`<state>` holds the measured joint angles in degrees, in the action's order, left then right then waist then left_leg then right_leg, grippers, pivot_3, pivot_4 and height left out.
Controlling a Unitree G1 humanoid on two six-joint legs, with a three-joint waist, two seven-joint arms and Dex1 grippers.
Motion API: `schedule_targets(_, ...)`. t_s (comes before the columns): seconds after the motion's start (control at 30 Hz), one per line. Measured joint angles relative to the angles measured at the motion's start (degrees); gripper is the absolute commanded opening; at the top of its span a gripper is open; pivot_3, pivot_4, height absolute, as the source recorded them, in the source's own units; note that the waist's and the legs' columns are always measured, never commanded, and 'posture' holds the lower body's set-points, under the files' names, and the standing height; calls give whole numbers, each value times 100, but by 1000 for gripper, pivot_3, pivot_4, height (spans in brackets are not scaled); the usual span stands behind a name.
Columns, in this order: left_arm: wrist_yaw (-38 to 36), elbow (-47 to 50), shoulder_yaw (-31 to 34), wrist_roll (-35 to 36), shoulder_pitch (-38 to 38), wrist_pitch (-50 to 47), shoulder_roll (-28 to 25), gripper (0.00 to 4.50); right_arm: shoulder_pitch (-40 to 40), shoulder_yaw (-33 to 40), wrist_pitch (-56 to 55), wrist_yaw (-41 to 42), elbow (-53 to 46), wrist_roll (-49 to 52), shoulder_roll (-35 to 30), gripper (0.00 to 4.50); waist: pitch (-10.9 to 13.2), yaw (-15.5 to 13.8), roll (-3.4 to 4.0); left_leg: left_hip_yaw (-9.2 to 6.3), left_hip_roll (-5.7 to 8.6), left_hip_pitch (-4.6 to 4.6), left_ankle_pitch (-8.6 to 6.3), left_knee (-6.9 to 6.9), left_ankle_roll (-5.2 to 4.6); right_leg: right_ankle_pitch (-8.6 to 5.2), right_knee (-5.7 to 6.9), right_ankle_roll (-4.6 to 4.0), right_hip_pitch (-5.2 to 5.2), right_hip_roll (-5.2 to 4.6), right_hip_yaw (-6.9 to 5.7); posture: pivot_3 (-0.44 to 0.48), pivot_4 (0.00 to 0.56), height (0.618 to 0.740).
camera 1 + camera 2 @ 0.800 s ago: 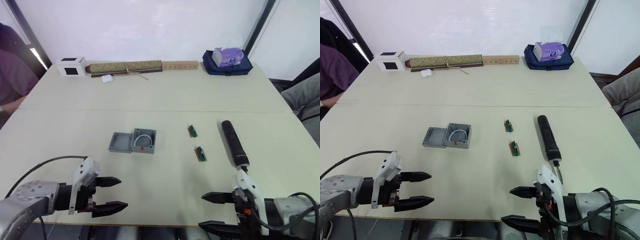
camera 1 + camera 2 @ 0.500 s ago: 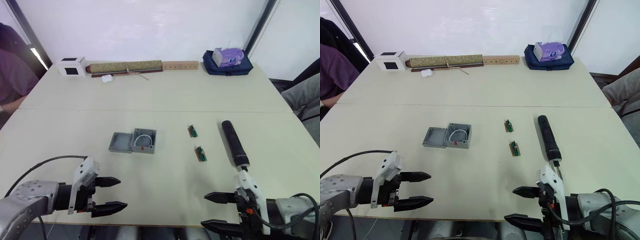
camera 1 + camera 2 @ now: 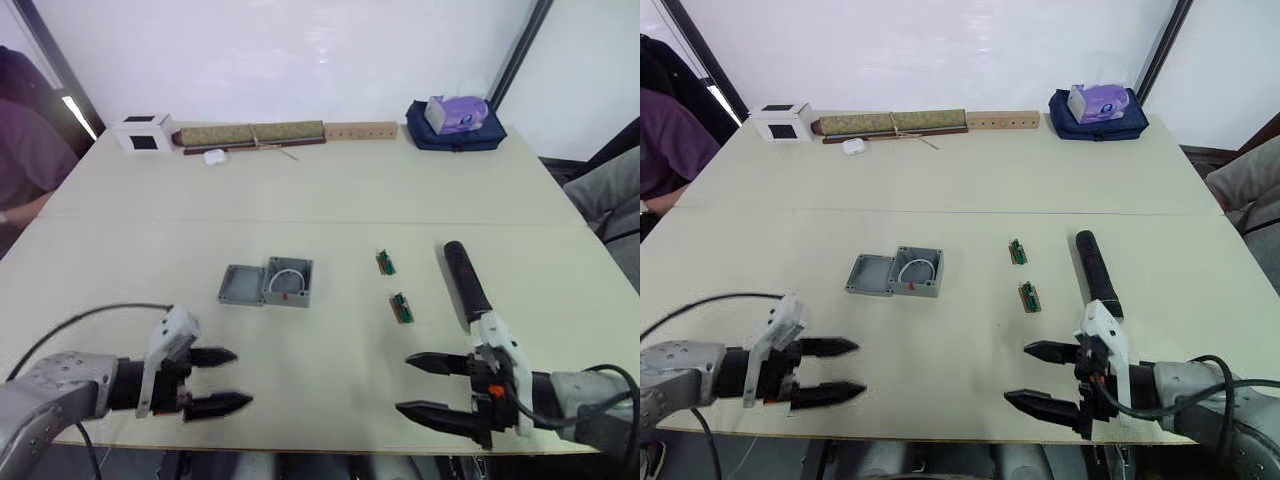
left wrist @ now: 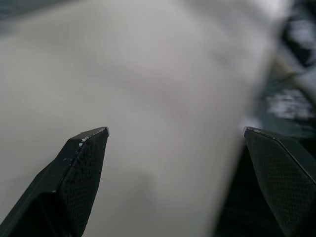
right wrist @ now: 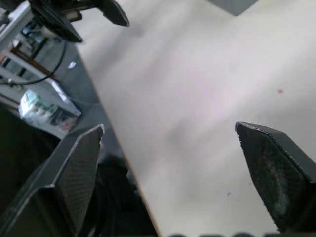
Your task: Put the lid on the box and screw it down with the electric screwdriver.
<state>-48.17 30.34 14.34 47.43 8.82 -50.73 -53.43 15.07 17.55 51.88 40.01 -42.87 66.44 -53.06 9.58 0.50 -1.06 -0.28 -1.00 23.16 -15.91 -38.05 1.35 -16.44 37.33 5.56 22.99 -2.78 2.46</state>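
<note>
The right gripper (image 3: pixel 425 385) is rising and reaching forward over the tabletop (image 3: pixel 330 190), fingers spread and empty, now level with the near end of the electric screwdriver (image 3: pixel 465 280). The left gripper (image 3: pixel 222 379) is hanging spread near the front edge. Nothing is grasped yet. The lid (image 3: pixel 241 285) is lying touching the box (image 3: pixel 288 281), well ahead of both.

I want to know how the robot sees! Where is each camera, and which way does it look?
Left eye view: on the head, looking down over the table, both arms, box.
Right eye view: beside it, same scene, lid and screwdriver.
Left wrist view: along the open left gripper, bare table.
Right wrist view: along the open right gripper, table edge.
Shared: the right wrist view also catches the left gripper.
</note>
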Motion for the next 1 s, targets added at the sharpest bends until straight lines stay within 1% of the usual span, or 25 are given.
schedule_targets(0.1,256,-320,152,-6,-505,2,82,4500,-568,115,141,-769,-27,936,-197,4487,1,14,-6,0,0,-1,0,-3,0,0,0,1,-1,0,-1,0,150,740)
schedule_targets(0.13,309,-429,176,-4,-775,-16,81,4500,-808,107,128,-1070,-42,1262,-200,4487,1,15,-6,0,0,0,0,-3,0,0,0,1,-1,1,-1,0,150,740)
schedule_targets(0.17,324,-498,173,-4,-910,-34,78,4500,-925,70,124,-1218,-42,1385,-199,4487,1,15,-6,0,1,-2,0,-3,0,0,0,1,-2,2,-1,0,150,740)
schedule_targets(0.23,312,-761,29,-110,-1608,-5,15,4500,-1464,-152,23,-1766,-66,1624,-83,4487,1,16,-7,0,6,2,0,-3,0,1,1,1,3,9,-1,0,150,740)
schedule_targets(0.33,65,-1012,-236,-211,-2362,66,-72,4500,-1867,-402,-29,-2114,-88,1711,-21,4487,0,9,-5,3,8,10,0,-3,0,1,3,2,10,2,0,0,150,740)
schedule_targets(0.4,-495,-1343,-780,-325,-3188,71,-225,4500,-2233,-615,13,-2213,-92,1737,-46,4487,4,6,-13,2,13,25,1,-11,1,2,5,2,25,6,-5,0,150,740)
schedule_targets(0.43,-949,-1509,-1280,-601,-3734,199,-326,4500,-2410,-730,23,-2205,-99,1636,-90,4487,4,0,-13,2,18,23,1,-15,1,2,13,3,20,6,-5,0,150,740)
schedule_targets(0.47,-1494,-1622,-1868,-1000,-4378,469,-422,4500,-2716,-935,22,-2202,-106,1366,-106,4487,4,-6,-14,8,23,23,1,-18,1,2,8,2,20,8,-6,0,150,740)
schedule_targets(0.5,-1937,-1677,-2287,-1303,-4803,754,-468,4500,-2923,-1075,15,-2200,-119,1136,-100,4487,3,3,-11,10,22,23,1,-15,1,3,2,2,20,8,1,0,150,740)
schedule_targets(0.53,-2566,-1781,-2957,-1974,-5288,1323,-564,4500,-3137,-1320,12,-2185,-143,691,-106,4487,-1,13,-5,19,25,20,1,-15,1,2,0,2,19,9,5,0,150,740)
schedule_targets(0.57,-2982,-1892,-3491,-2546,-5582,1789,-605,4500,-3216,-1556,21,-2165,-172,354,-114,4487,-6,32,4,31,25,18,1,-11,0,2,-4,2,20,12,13,0,150,740)
schedule_targets(0.6,-3288,-2103,-3874,-2956,-5735,2163,-533,4500,-3189,-1778,42,-2144,-197,78,-121,4487,-11,38,13,32,23,16,-1,-6,-2,2,-1,2,22,12,17,0,150,740)
schedule_targets(0.63,-3500,-2435,-4183,-3254,-5886,2394,-322,4500,-3117,-1991,75,-2124,-199,-165,-111,4487,-11,29,15,35,23,18,-2,-7,-6,1,1,1,24,18,15,0,150,740)
schedule_targets(0.73,-3727,-3270,-4669,-3804,-6134,2731,262,4500,-2987,-2379,126,-2112,-227,-572,47,4487,0,19,-3,25,12,39,-2,-13,-7,0,18,0,50,27,7,0,150,740)
schedule_targets(0.83,-3859,-3688,-4804,-4208,-6384,2976,598,4500,-2911,-2566,129,-2127,-366,-861,222,4487,1,41,-4,12,12,39,-2,-17,-7,1,21,2,49,22,11,0,150,740)
schedule_targets(1.0,-4047,-3933,-4808,-4450,-6410,2997,901,4500,-2750,-2637,132,-2177,-431,-1191,436,4487,0,25,-3,9,12,36,-2,-18,-7,1,24,2,46,19,10,0,150,740)
